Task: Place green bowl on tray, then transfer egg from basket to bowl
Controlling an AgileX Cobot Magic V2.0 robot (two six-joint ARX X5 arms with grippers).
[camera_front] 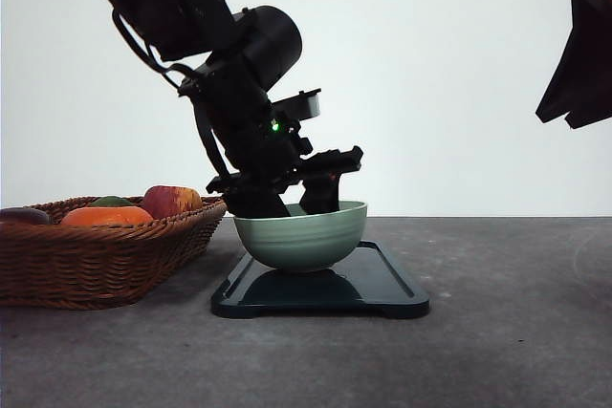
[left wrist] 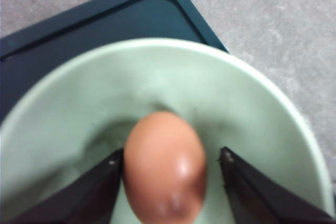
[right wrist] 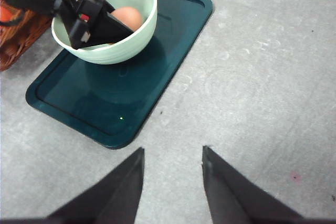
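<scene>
Egg [left wrist: 164,169] sits inside green bowl [camera_front: 301,233], which rests on black tray [camera_front: 382,284]. Left gripper [left wrist: 168,163] reaches into bowl w/ fingers spread either side of egg, apparently not squeezing. Right gripper [right wrist: 172,174] hangs open over bare table. Basket [camera_front: 96,255] nearby w/ fruit. Task looks nearly done; left arm needs to pull out.

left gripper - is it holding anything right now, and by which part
Apparently nothing: the left gripper is inside the green bowl with its fingers spread either side of the egg, a gap showing on the right side.
</scene>
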